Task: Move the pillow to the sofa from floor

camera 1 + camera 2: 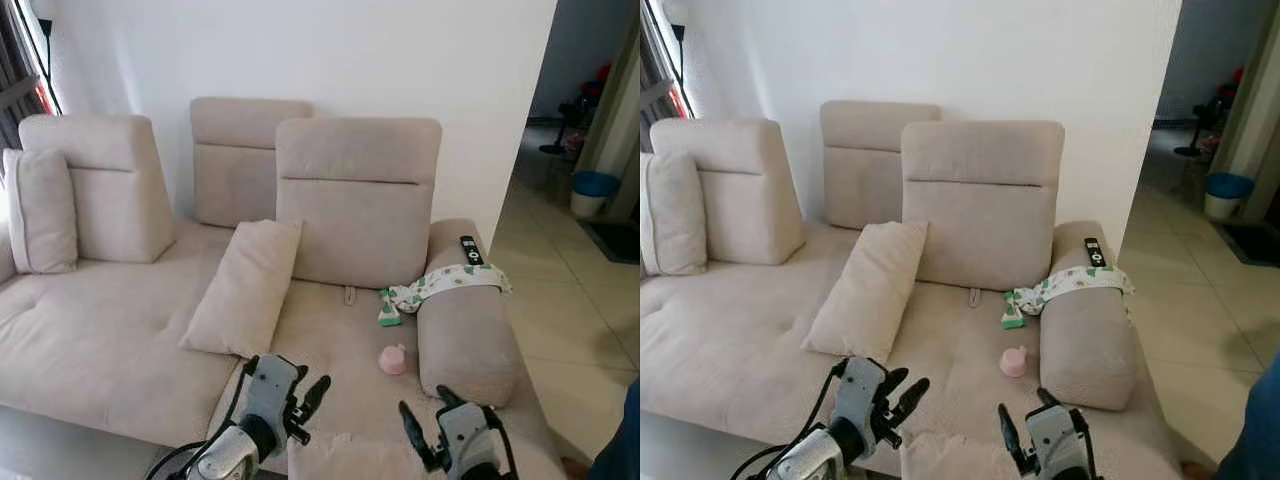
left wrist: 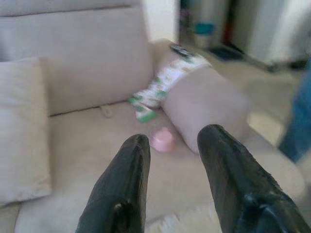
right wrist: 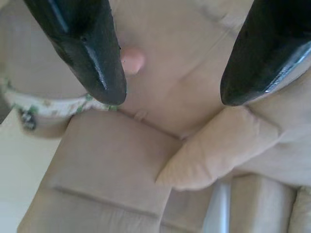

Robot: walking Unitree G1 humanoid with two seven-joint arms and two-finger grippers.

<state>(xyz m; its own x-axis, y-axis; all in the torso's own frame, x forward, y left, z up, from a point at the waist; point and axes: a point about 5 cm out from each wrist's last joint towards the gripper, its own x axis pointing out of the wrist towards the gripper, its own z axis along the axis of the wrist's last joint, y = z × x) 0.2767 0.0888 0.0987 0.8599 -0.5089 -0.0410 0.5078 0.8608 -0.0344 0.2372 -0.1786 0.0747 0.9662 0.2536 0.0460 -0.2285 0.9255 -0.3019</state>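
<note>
Beige pillow [image 1: 345,455] lies at the bottom centre of the left eye view on the front edge of the sofa [image 1: 110,330], between the left gripper [image 1: 305,400] and right gripper [image 1: 422,425], both open and empty, about equally near.

Left tool [image 1: 318,392] and right tool [image 1: 422,425] (both raised) gape.

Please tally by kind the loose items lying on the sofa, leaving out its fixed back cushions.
Beige pillows: 3
Remote control: 1
Patterned cloth: 1
Small pink object: 1
Total: 6
</note>
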